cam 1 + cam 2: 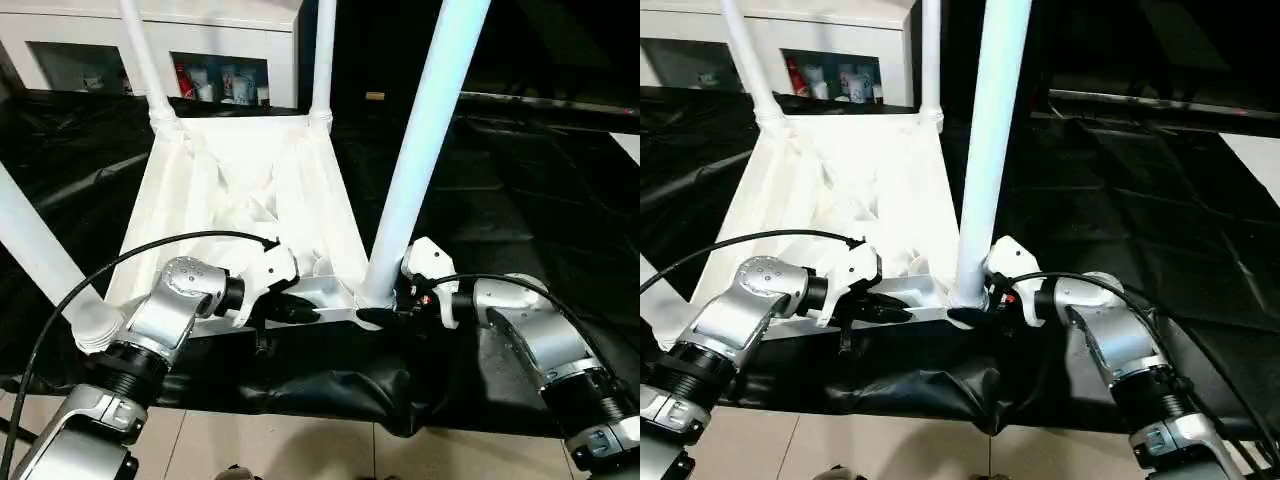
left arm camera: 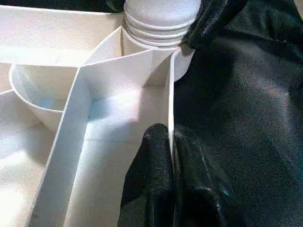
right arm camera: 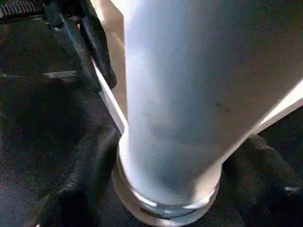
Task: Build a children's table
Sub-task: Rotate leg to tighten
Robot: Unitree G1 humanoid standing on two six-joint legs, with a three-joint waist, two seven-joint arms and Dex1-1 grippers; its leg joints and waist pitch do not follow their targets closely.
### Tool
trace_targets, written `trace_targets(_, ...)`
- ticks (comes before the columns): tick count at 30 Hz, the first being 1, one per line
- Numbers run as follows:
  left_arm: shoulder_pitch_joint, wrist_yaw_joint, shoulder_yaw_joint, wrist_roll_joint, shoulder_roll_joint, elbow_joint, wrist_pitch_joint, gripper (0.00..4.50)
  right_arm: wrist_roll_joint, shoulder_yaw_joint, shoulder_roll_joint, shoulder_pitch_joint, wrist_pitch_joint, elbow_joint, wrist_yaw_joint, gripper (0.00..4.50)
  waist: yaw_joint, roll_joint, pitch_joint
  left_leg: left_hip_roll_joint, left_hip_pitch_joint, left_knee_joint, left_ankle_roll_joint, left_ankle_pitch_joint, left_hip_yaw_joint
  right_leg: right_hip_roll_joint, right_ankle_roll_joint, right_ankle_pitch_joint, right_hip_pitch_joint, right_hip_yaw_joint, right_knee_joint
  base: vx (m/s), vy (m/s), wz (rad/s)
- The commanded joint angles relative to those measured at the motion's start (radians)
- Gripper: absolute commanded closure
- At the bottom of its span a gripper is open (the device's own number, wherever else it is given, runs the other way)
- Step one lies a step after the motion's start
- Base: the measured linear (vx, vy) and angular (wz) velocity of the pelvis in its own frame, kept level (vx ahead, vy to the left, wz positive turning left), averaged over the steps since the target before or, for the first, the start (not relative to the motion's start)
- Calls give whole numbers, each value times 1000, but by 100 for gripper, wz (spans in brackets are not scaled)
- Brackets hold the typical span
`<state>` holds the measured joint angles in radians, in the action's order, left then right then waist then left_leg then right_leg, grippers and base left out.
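My left gripper (image 1: 300,308) is pinched shut on the thin near rim of the table top (image 1: 250,190), one black finger (image 2: 149,175) inside the wall and one outside it. The top lies upside down on a black sheet (image 1: 520,200), ribbed underside up, its near rim running just in front of me and close to the sheet's near edge. Four white legs stand up from its corner sockets: the near-left leg (image 1: 35,250) beside my left forearm, the far-left leg (image 1: 140,55) and far-right leg (image 1: 322,60) at the back, and the near-right leg (image 1: 425,140) leaning up and to the right. My right gripper (image 1: 385,316) sits at the foot of the near-right leg, its black fingers spread to either side of the socket; I cannot tell whether they press on it.

Open black sheet stretches wide to the right of the table and in a strip to its left. The sheet covers a low surface, with pale floor tiles (image 1: 300,450) below its near edge. Behind stands a white cabinet (image 1: 200,30) with glass doors and small coloured items inside; their labels are too small to read
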<state>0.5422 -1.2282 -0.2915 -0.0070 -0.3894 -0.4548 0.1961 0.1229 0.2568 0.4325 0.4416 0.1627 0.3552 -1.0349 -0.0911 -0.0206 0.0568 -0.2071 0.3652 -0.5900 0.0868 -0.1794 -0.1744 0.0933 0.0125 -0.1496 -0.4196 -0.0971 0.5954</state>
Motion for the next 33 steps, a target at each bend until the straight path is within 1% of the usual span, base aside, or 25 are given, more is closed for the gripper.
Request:
trace_targets(1,14,-33,-3,-55,22,68,-12,450,-10,19,-11,15,-9,-5,-17,137,0,-13,-68,-23,-5,71,-48,-218,0,54,162,-342,58,50,-71,0,0,0)
trace_targets(3,14,-34,-3,-54,21,66,-12,450,-12,20,-12,14,-14,-1,-15,149,-1,-13,-68,-23,-5,71,-48,-217,0,54,162,-344,59,50,-71,0,0,0)
trace_targets(4,14,-33,-3,-53,20,67,-11,450,-12,20,-13,14,-16,0,-14,166,-1,-13,-69,-23,-5,70,-48,-214,0,55,162,-339,59,50,-70,0,0,0)
trace_targets(9,11,-36,-5,-49,16,70,-3,450,-13,18,-21,9,-20,7,-9,175,0,-13,-69,-22,-4,70,-50,-207,0,54,168,-325,60,50,-68,0,0,0)
trace_targets(10,10,-38,-7,-48,15,70,-1,450,-10,14,-27,6,-19,11,-4,175,0,-11,-69,-22,-4,69,-50,-208,0,54,168,-327,60,50,-69,0,0,0)
trace_targets(12,11,-22,-9,-36,17,57,12,450,6,-14,-63,6,-7,46,42,176,2,-10,-69,-22,-4,70,-45,-214,0,54,170,-333,60,50,-69,0,0,0)
trace_targets(13,27,46,-12,1,34,10,34,450,-1,-45,-110,16,-5,112,138,176,2,-9,-69,-23,-4,71,-41,-215,1,55,171,-336,59,50,-70,0,0,0)
trace_targets(14,33,69,-12,12,41,-6,40,450,-5,-52,-123,19,-7,131,166,176,5,-8,-66,-21,-5,73,-31,-239,1,54,165,-372,56,48,-76,0,0,0)
trace_targets(15,39,92,-11,22,49,-23,45,450,-8,-58,-136,21,-9,148,192,177,9,-8,-65,-20,-5,75,-15,-259,5,55,145,-422,59,45,-82,0,0,0)
trace_targets(16,54,141,-3,33,69,-57,55,450,-17,-68,-160,26,-11,177,245,177,11,-11,-66,-20,-6,75,-9,-268,6,56,136,-438,59,44,-84,0,0,0)
trace_targets(17,54,141,-3,33,69,-57,55,450,-17,-68,-160,26,-11,177,245,177,16,-11,-64,-20,-12,76,-4,-298,7,55,124,-474,53,43,-91,0,0,0)
trace_targets(18,105,298,34,51,134,-153,54,450,-19,-101,-238,46,5,234,391,177,23,-12,-64,-16,-15,73,2,-312,5,53,122,-485,49,44,-94,0,0,0)
trace_targets(19,111,313,39,51,140,-162,56,450,-19,-105,-246,48,7,240,407,177,26,-13,-62,-13,-17,73,4,-325,5,52,117,-504,46,42,-98,0,0,0)
trace_targets(20,153,422,76,46,189,-230,79,450,-19,-136,-306,70,23,284,530,177,30,-16,-64,-12,-16,72,9,-332,8,54,101,-543,51,38,-100,0,0,0)
trace_targets(22,196,522,113,34,231,-293,97,450,-33,-163,-358,101,29,345,662,177,36,-16,-63,-6,-20,67,13,-340,10,54,78,-604,45,31,-110,0,0,0)
trace_targets(23,210,552,119,34,242,-315,100,450,-39,-170,-373,115,25,370,700,177,35,-14,-66,-5,-19,66,9,-336,12,57,63,-618,50,26,-114,0,0,0)
trace_targets(24,232,599,129,35,258,-348,104,450,-48,-180,-396,136,18,409,758,177,38,-14,-64,-4,-19,66,2,-342,11,54,56,-620,44,25,-120,0,0,0)
trace_targets(25,271,685,146,39,287,-408,99,450,-66,-191,-433,177,-4,481,857,177,41,-15,-64,-3,-20,66,1,-345,10,53,54,-623,42,24,-122,0,0,0)
trace_targets(26,276,695,148,40,292,-417,98,450,-68,-192,-439,184,-8,492,872,177,41,-15,-67,-1,-25,63,5,-354,12,51,53,-622,42,20,-122,0,0,0)
trace_targets(27,298,732,155,41,308,-450,92,450,-79,-193,-461,211,-24,533,932,177,42,-15,-67,-2,-23,65,0,-352,11,51,53,-611,44,19,-123,0,0,0)
trace_targets(28,310,750,152,49,315,-469,78,450,-83,-194,-476,228,-31,558,957,177,41,-13,-68,-6,-19,70,-6,-342,13,53,59,-574,48,21,-119,0,0,0)
trace_targets(29,318,752,145,58,319,-481,71,450,-89,-193,-487,240,-41,574,971,177,40,-9,-70,-9,-19,73,-9,-338,13,52,71,-533,48,23,-115,0,0,0)
trace_targets(30,328,759,147,61,326,-500,64,450,-98,-199,-501,255,-51,594,984,177,38,-10,-71,-11,-16,76,-13,-330,12,52,87,-487,51,27,-108,0,0,0)
trace_targets(31,334,762,144,67,329,-512,57,450,-101,-202,-511,265,-58,604,979,177,39,-10,-70,-11,-16,76,-14,-331,11,52,95,-474,49,30,-106,0,0,0)
trace_targets(33,336,759,131,81,325,-521,47,450,-90,-217,-521,273,-78,598,956,177,36,-11,-72,-11,-14,77,-21,-319,9,52,113,-428,54,34,-101,0,0,0)
